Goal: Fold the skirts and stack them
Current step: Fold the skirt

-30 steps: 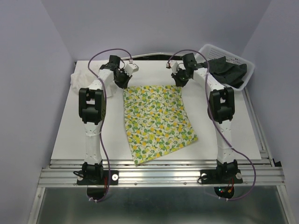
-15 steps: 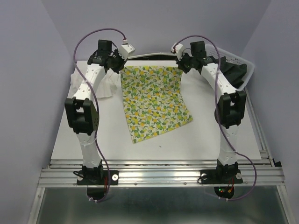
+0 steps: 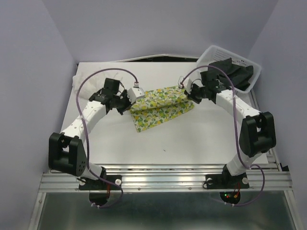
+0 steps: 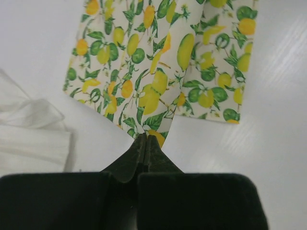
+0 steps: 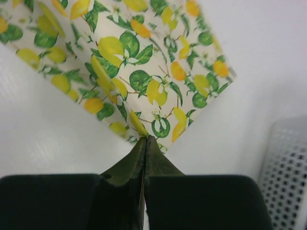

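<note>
Your left gripper (image 4: 145, 137) and right gripper (image 5: 145, 139) each pinch an edge of the lemon-print skirt (image 3: 160, 108), doubled over on the table (image 3: 192, 139), while the black skirt (image 3: 235, 72) seems bunched in the basket (image 3: 218, 50).

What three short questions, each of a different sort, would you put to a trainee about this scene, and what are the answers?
1. True or false: the left fingers and the right fingers are both shut on the white cloth skirt with yellow lemon and green leaf print.
2. Where does the plain black cloth skirt lie? A: spread out between the arms. B: in the white plastic mesh basket. C: under the left arm.
3. Name the garment that lies on the table near the left fingers.
Key: 1 true; 2 B; 3 the plain white cloth skirt.
</note>
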`<state>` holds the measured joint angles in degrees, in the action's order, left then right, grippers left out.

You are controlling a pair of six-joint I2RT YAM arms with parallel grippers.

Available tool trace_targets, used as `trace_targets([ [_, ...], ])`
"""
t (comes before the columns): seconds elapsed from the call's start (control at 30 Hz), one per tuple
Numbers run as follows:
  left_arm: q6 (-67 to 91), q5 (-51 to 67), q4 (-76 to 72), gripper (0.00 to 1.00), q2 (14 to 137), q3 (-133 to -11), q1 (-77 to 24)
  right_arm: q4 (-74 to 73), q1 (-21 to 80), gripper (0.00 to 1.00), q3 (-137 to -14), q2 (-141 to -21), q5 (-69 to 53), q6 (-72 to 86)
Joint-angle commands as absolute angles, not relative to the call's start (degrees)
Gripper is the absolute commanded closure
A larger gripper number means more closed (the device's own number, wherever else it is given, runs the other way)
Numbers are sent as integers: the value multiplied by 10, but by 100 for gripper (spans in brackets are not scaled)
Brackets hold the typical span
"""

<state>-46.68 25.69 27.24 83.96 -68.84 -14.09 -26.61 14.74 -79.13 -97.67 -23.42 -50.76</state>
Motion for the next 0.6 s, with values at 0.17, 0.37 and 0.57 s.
trace_targets([
  [0.17, -349, 129, 123, 100, 849, -499, -257, -84, 175, 99, -636, -992, -126, -496],
  [0.37, -322, 130, 111, 100, 885, -516, -259, -76, 175, 99, -679, -1014, -108, -475],
  [0.57, -319, 132, 144, 100, 869, -565, -258, -74, 175, 99, -726, -987, -104, -463],
])
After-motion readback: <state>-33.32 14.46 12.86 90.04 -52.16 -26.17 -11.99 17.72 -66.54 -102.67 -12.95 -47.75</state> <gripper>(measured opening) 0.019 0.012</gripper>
